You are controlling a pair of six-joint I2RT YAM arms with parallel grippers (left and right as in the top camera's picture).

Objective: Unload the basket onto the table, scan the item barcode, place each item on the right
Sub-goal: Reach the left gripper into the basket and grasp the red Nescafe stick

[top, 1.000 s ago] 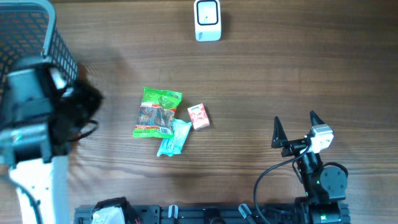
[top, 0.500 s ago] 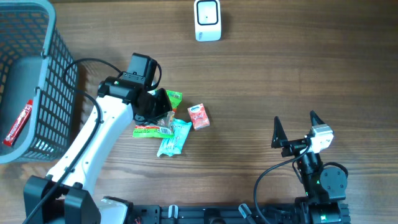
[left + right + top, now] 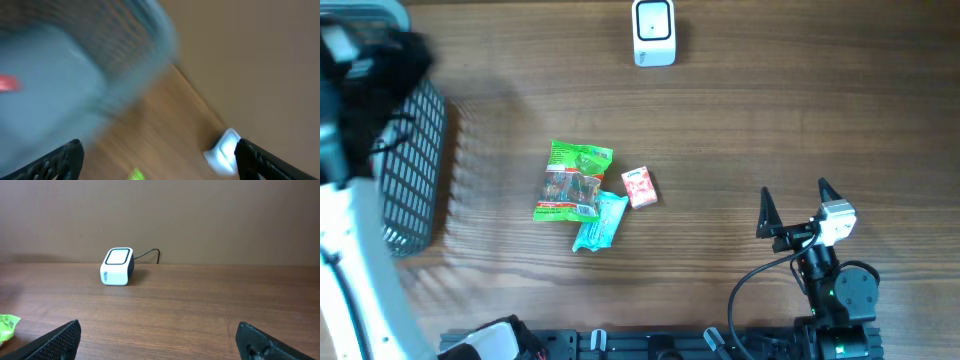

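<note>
**Overhead.** The scanner [image 3: 653, 32] sits at the top centre of the table [image 3: 770, 100]. Three items lie together left of centre. A green bag [image 3: 573, 180] is the largest. A teal packet [image 3: 599, 222] touches the bag's lower right corner, and a small red pack [image 3: 639, 187] lies just beside them on the right. All three are well apart from the scanner. The basket [image 3: 415, 170] stands at the left edge, partly hidden by the blurred left arm. The left arm [image 3: 340, 260] is a white blur down that edge, with a dark blur in the upper left corner, and its claw cannot be made out in this view. The right claw [image 3: 792, 205] is at the lower right, well apart from the items. Its fingers are spread and nothing lies between them.

**Left wrist.** The whole frame is smeared. The left claw [image 3: 159, 159] is released, with its fingertips [image 3: 65, 161] in the two bottom corners, far apart and with nothing between them. The basket fills the upper left, and a red thing [image 3: 7, 83] lies inside it at the left edge. The scanner is a white blur at the lower right, on the table.

**Right wrist.** The right claw's tips stand in the two bottom corners, wide apart and empty. The scanner stands left of centre on the table, near the wall, and its cable [image 3: 150, 255] runs off behind it to the right. An edge of the green bag shows at the lower left edge.
</note>
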